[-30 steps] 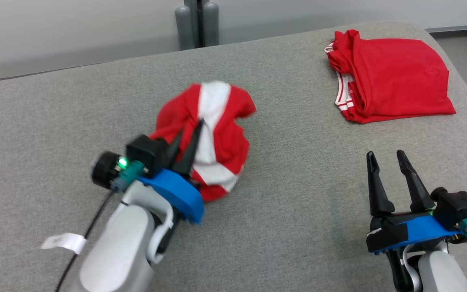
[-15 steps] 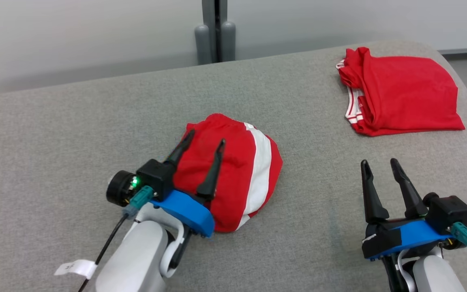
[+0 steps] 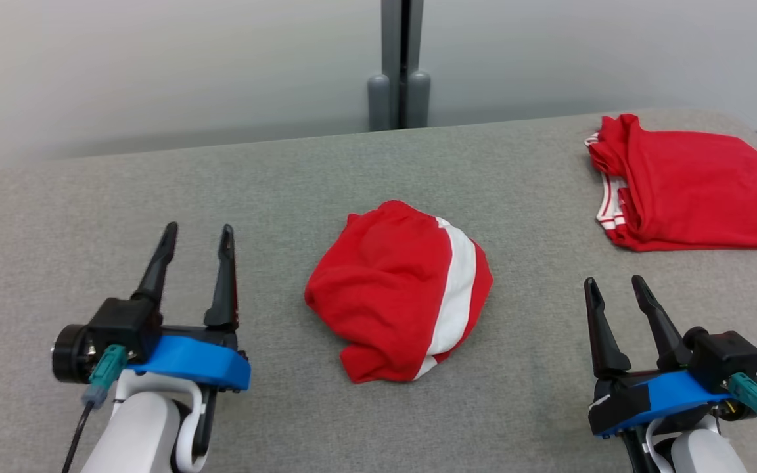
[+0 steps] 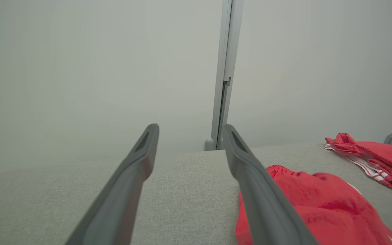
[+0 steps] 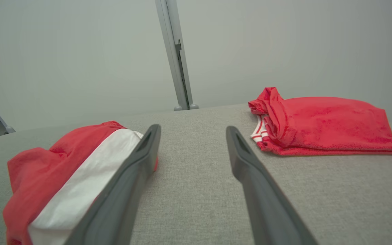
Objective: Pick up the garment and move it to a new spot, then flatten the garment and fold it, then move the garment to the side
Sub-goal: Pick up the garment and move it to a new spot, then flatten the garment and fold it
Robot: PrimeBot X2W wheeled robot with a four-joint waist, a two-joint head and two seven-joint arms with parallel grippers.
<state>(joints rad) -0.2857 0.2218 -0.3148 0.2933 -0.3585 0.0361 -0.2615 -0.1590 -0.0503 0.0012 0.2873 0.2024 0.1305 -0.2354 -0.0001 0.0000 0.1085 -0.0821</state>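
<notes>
Crumpled red-and-white garment (image 3: 398, 292) sat on the grey pad, left gripper (image 3: 198, 228) just left of it, right gripper (image 3: 614, 280) further right, both spread wide, holding nothing

Your left gripper (image 3: 198, 228) sits at the lower left, jaws apart and empty, pointing forward; your right gripper (image 3: 614, 280) mirrors it at lower right, likewise spread and empty.
</notes>
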